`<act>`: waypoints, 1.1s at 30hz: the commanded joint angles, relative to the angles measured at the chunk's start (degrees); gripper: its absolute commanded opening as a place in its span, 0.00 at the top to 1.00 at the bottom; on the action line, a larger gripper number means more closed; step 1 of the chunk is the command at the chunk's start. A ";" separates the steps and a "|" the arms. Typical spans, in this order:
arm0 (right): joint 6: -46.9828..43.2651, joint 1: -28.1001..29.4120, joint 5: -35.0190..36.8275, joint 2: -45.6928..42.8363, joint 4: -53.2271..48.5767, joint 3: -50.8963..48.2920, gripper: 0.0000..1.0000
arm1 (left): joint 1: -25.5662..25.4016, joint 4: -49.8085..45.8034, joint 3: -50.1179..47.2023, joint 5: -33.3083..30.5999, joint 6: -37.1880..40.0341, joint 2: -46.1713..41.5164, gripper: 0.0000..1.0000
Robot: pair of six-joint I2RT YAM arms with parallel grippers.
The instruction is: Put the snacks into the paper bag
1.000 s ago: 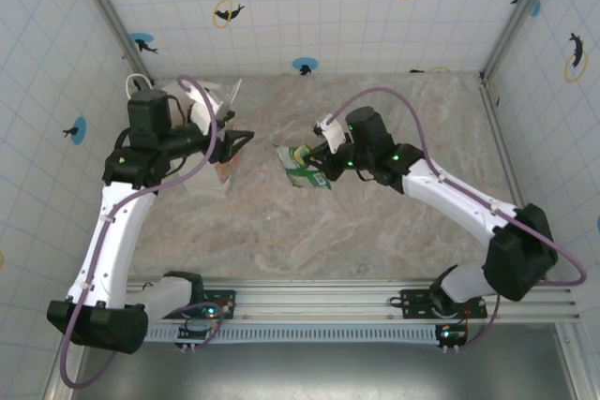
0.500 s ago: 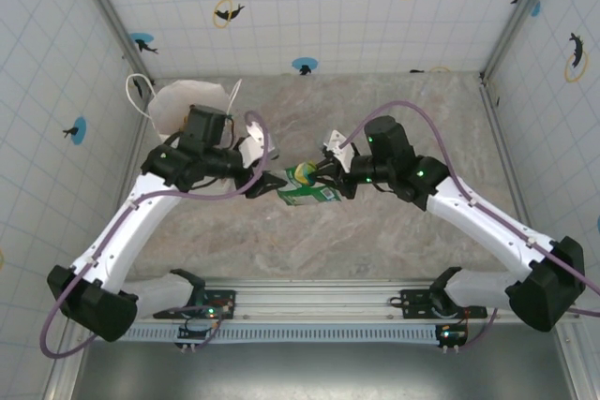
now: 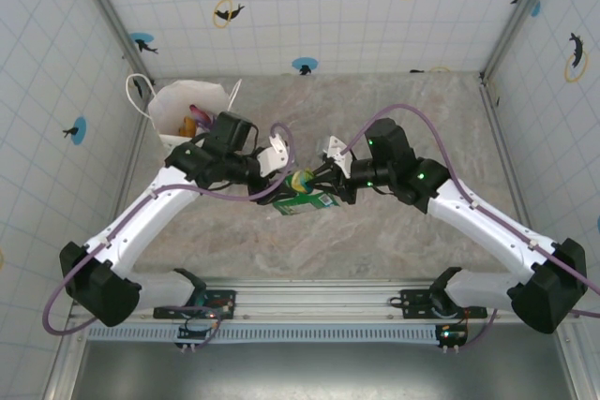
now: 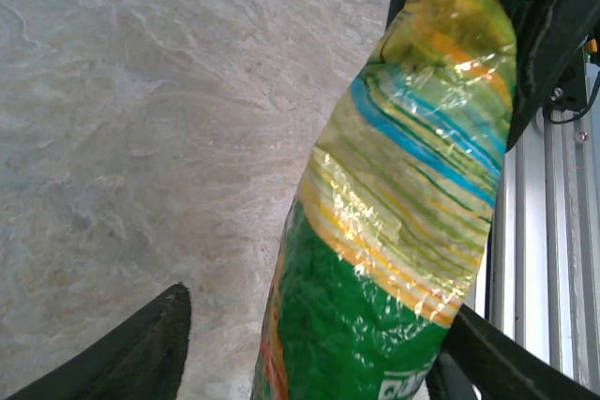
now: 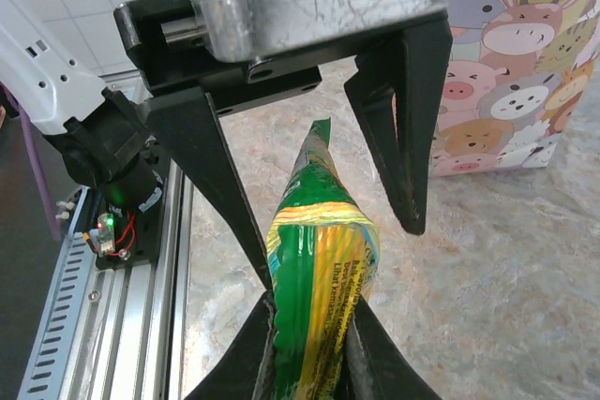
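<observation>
A green and yellow foil snack packet (image 3: 302, 199) hangs above the middle of the marble table. My right gripper (image 5: 316, 311) is shut on its upper end, and it is also my right gripper (image 3: 324, 183) in the top view. My left gripper (image 4: 314, 344) is open, one finger on each side of the packet (image 4: 403, 194), and I cannot tell if they touch it. From the right wrist, the left gripper's black fingers (image 5: 398, 128) straddle the packet (image 5: 319, 250). The paper bag (image 3: 187, 105) stands open at the far left with other snacks (image 3: 190, 124) inside.
The bag's side (image 5: 506, 63) shows pastel cartoon animals. An aluminium rail (image 3: 309, 302) runs along the near table edge, and tiled walls close in the left, back and right. Bare marble (image 3: 403, 128) lies to the right of the bag.
My left arm has swung from the paper bag to the table's middle, bringing its open jaws around the packet. The right gripper has carried the packet slightly nearer and leftward.
</observation>
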 commanded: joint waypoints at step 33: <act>26.40 -2.84 24.70 -19.85 30.71 -26.86 0.58 | 12.12 1.38 37.96 -16.70 -37.51 8.65 0.93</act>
